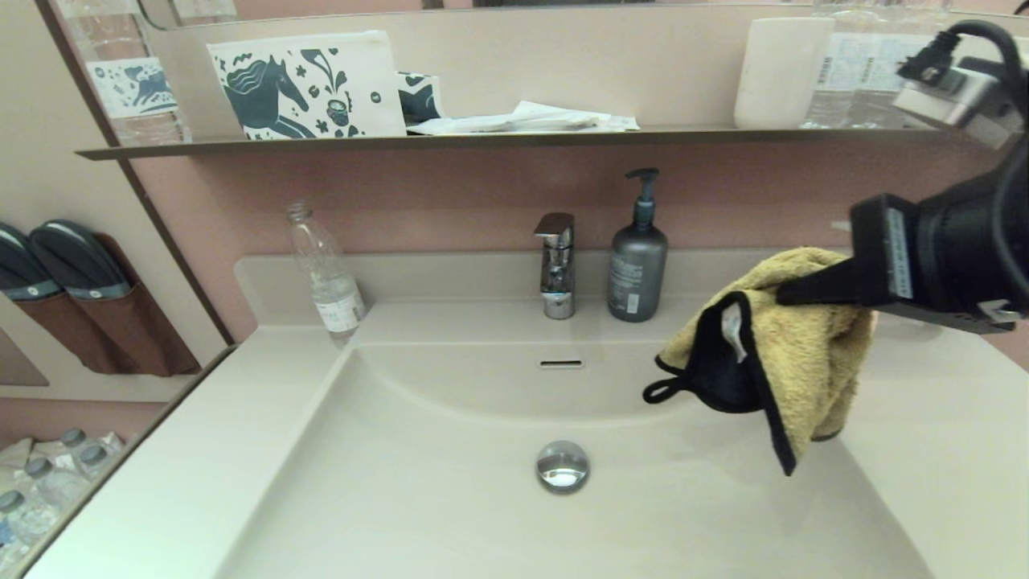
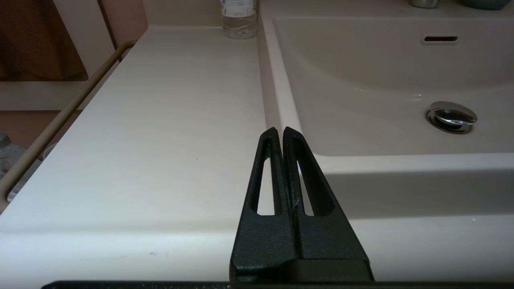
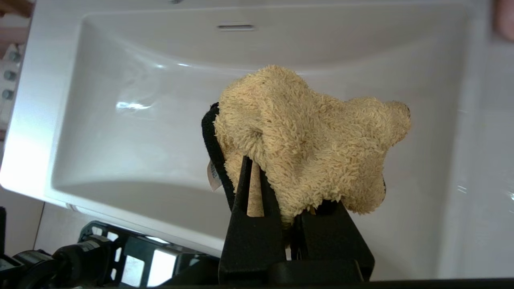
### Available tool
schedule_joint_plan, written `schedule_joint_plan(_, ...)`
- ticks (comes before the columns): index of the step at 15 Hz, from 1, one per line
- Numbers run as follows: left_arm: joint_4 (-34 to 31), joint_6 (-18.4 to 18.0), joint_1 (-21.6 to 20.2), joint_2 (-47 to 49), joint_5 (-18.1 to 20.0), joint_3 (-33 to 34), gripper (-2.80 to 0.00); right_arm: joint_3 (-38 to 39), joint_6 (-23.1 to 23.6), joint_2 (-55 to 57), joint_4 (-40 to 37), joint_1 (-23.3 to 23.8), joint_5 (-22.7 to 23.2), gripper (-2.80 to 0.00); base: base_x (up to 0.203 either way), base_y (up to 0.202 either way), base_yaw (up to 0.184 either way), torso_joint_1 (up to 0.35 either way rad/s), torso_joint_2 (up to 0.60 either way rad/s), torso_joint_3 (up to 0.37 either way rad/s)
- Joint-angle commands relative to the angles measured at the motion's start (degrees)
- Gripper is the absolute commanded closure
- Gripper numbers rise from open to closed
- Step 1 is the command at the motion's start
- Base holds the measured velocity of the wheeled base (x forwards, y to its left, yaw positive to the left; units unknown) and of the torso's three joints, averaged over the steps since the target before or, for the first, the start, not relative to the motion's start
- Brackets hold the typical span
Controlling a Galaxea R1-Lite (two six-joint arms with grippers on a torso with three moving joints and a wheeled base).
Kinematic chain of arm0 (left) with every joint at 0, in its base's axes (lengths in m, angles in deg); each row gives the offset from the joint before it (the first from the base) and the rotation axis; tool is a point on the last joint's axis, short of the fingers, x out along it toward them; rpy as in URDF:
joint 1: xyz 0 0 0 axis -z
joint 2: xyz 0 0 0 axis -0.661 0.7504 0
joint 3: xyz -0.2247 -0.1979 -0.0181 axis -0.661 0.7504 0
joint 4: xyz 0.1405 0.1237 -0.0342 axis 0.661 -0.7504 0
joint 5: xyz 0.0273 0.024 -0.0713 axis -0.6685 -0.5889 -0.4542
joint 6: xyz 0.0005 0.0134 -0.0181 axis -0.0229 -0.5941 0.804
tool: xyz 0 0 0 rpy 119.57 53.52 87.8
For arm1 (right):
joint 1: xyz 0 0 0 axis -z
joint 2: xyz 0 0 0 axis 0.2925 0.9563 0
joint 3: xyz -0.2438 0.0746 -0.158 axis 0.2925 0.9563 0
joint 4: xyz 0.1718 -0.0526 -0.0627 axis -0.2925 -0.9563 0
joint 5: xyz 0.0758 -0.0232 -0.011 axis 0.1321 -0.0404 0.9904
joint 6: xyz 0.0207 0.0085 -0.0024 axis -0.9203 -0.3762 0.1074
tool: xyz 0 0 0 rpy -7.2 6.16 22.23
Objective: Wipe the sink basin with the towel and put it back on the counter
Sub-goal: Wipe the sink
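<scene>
Head view shows my right end effector (image 1: 792, 291) clamped on the towel (image 1: 792, 354), holding it up in the air above the right side of the sink basin (image 1: 450, 498). The mustard cloth hangs bunched from my fingers, its dark edging and small hanging loop drooping toward the basin, and it touches neither the basin nor the worktop (image 1: 949, 418). From the right wrist view the same grip is plain: the towel (image 3: 309, 140) is pinched between my two fingers (image 3: 245, 192) with the basin (image 3: 120, 120) well below it.

My left end effector (image 2: 283, 134) is parked over the front edge of the worktop (image 2: 160, 120), left of the basin, its fingers pressed together on nothing.

As I judge it, the pickup is done and the cloth is secure, but I cannot tell from this whether any wiping has happened; the basin floor around the drain plug (image 1: 563, 465) looks bare and clean either way. What remains for certain is setting the towel back on the worktop and letting go. The soap bottle (image 1: 637, 261) and faucet (image 1: 556, 265) stand just behind, near my carry path.
</scene>
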Motion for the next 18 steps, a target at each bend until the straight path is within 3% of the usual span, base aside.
schedule_joint_plan(1, 0.0, 0.0, 0.0, 0.0, 0.0, 0.0, 0.00, -4.6, -0.8, 7.9, -0.2, -4.3, -0.8, 0.00, 0.000, 0.000, 0.000, 0.000, 0.00, 0.000)
schedule_joint_plan(6, 0.0, 0.0, 0.0, 0.0, 0.0, 0.0, 0.00, -9.4, -5.5, 18.9, -0.2, -12.7, -1.1, 0.00, 0.000, 0.000, 0.000, 0.000, 0.00, 0.000)
schedule_joint_plan(10, 0.0, 0.0, 0.0, 0.0, 0.0, 0.0, 0.00, -16.8, -13.4, 30.2, 1.2, -16.3, -0.8, 0.00, 0.000, 0.000, 0.000, 0.000, 0.00, 0.000)
schedule_joint_plan(14, 0.0, 0.0, 0.0, 0.0, 0.0, 0.0, 0.00, -17.6, -14.5, 40.1, 17.2, -18.2, 0.4, 0.00, 0.000, 0.000, 0.000, 0.000, 0.00, 0.000)
schedule_joint_plan(18, 0.0, 0.0, 0.0, 0.1, 0.0, 0.0, 0.00, -17.6, -14.0, 45.7, 28.3, -20.1, 8.2, 0.00, 0.000, 0.000, 0.000, 0.000, 0.00, 0.000)
